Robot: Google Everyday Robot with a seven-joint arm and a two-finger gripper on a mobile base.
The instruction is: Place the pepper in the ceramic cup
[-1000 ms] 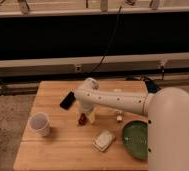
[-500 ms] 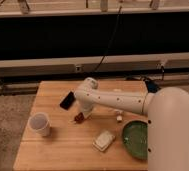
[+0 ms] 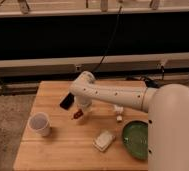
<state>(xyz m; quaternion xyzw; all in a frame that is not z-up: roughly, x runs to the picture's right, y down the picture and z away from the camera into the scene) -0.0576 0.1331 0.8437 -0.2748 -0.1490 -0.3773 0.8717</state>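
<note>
Over the left-centre of the wooden table (image 3: 63, 150), the gripper (image 3: 81, 111) hangs at the end of the white arm (image 3: 113, 96), which reaches in from the robot's body at 3 o'clock. The gripper is closed down to a narrow gap on the pepper (image 3: 78, 114). The small dark red pepper sticks out of its lower end, tilted, with its tip pointing toward 8 o'clock; whether that tip touches the wood cannot be told.

The ceramic cup (image 3: 39, 124) stands upright with its mouth up, between 8 and 9 o'clock from the pepper and apart from it, near the table's left edge. Nothing shows inside the cup.

A black phone (image 3: 66, 101) lies flat between 10 and 11 o'clock from the gripper, just beside the arm's wrist. A pale block (image 3: 104, 140) lies between 4 and 5 o'clock from the pepper. The green bowl (image 3: 136, 139) sits further out at about 4 o'clock, beside the robot's body. A small white piece (image 3: 119, 111) lies at 3 o'clock, under the arm
</note>
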